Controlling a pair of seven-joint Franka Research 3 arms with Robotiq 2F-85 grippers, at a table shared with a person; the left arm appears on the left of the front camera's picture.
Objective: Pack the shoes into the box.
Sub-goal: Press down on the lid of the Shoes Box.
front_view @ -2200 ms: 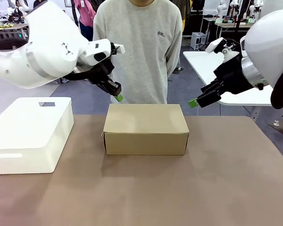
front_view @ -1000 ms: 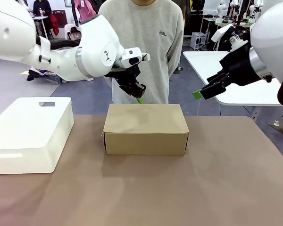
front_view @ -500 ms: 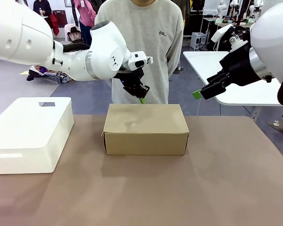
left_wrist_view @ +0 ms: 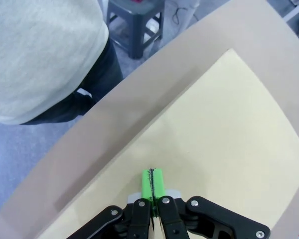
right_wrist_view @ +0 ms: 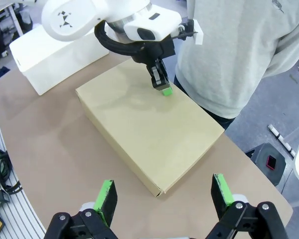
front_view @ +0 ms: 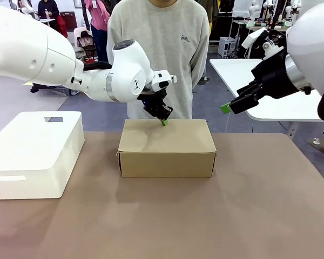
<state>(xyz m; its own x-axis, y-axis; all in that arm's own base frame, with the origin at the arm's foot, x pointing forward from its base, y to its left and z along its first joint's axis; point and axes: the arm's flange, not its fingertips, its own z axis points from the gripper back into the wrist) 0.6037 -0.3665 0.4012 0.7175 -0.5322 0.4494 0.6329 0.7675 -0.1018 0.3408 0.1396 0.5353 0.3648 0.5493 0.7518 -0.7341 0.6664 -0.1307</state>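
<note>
The tan cardboard box [front_view: 167, 147] stands closed in the middle of the table, its lid down; it lies below in the right wrist view as box [right_wrist_view: 147, 127] and in the left wrist view as box [left_wrist_view: 214, 144]. My left gripper [front_view: 163, 122] is shut, green pads pressed together, its tip at the far edge of the lid near the middle. The same left gripper [left_wrist_view: 152, 181] hangs just above the lid, and shows as gripper [right_wrist_view: 165, 90] in the right wrist view. My right gripper [front_view: 224, 108] hangs open in the air to the right of the box, and as gripper [right_wrist_view: 164, 196] its fingers stand wide. The shoes are out of view.
A white plastic bin [front_view: 35, 152] sits at the table's left. A person in a grey sweatshirt [front_view: 159, 51] stands at the far side, right behind the box. A white side table [front_view: 243, 75] stands at the back right. The brown tabletop [front_view: 205, 216] in front is bare.
My left arm has swung right and down, from above the box's left corner to the far edge of the lid. The right arm rose slightly early on, then stayed still.
</note>
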